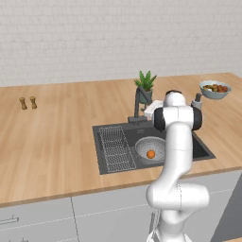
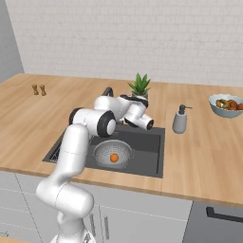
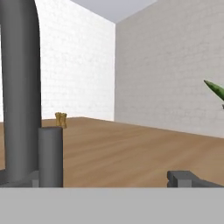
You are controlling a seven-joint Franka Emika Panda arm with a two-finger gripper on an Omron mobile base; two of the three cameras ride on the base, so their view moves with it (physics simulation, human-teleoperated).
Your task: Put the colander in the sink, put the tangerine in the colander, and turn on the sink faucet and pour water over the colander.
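Left base view – colander [image 1: 150,147]: seated in the sink [image 1: 204,150], right of the wire rack [image 1: 115,149]; placed there to catch water.
Left base view – tangerine [image 1: 151,154]: resting in the colander's bottom; both placing steps judged complete.
Left base view – sink faucet [image 1: 137,105]: upright at the sink's back edge, beside the plant [image 1: 145,86]; arm's head close to its right, hiding the claw.
Left base view – worktop [image 1: 56,137]: carries the fruit bowl [image 1: 214,89] far right and two small shakers [image 1: 28,102] far left, both well apart from the work.

Right base view – arm: reached over the sink toward the faucet; wrist near the plant's pot, presumably to get at the tap handle.
Right base view – soap dispenser [image 2: 180,119]: standing right of the sink, untouched.
Right base view – water: none seen falling on the colander.

Hand view – faucet column and a shorter dark post, likely the handle [image 3: 50,156]: close at left.
Hand view – claw [image 3: 116,181]: one dark tip low right; spread cannot be told.
Hand view – step in hand: judged as lining up on the handle.
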